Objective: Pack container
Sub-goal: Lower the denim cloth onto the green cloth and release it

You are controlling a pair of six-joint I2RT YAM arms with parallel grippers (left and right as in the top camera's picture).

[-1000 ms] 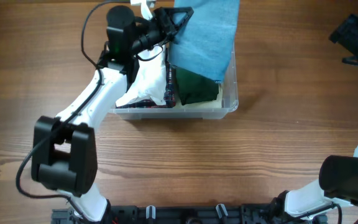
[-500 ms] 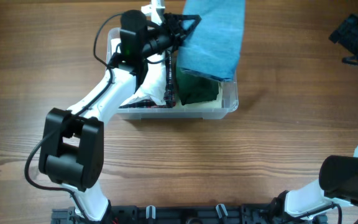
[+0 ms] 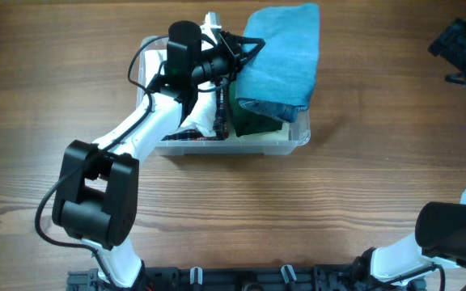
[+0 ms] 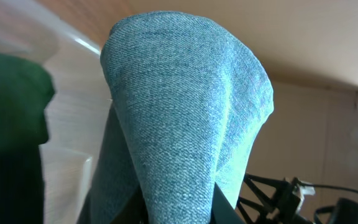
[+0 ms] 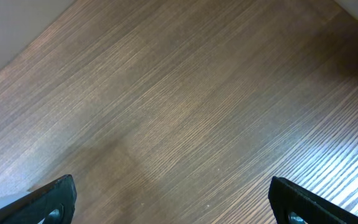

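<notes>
While your left gripper is pinched nearly shut on a fold of the blue cloth, most of that cloth is not inside the container. The clear tub sits on the wooden table at the far side, left of centre. The cloth is held up above its right half, over the green bundle, and overhangs the far rim and the right wall. In the left wrist view the cloth bulges up out of the jaws and hides what lies beneath it.

If you let go here, I judge the overhanging weight could drag the cloth out over the far or right edge onto the table. If you press it down instead, the light tub could skid or tip, since nothing braces it. The white packet at the left could also get shoved up. A fold may cling to the fingers as you open.

Your right gripper hangs wide open and empty at the far right, well apart from the tub.
</notes>
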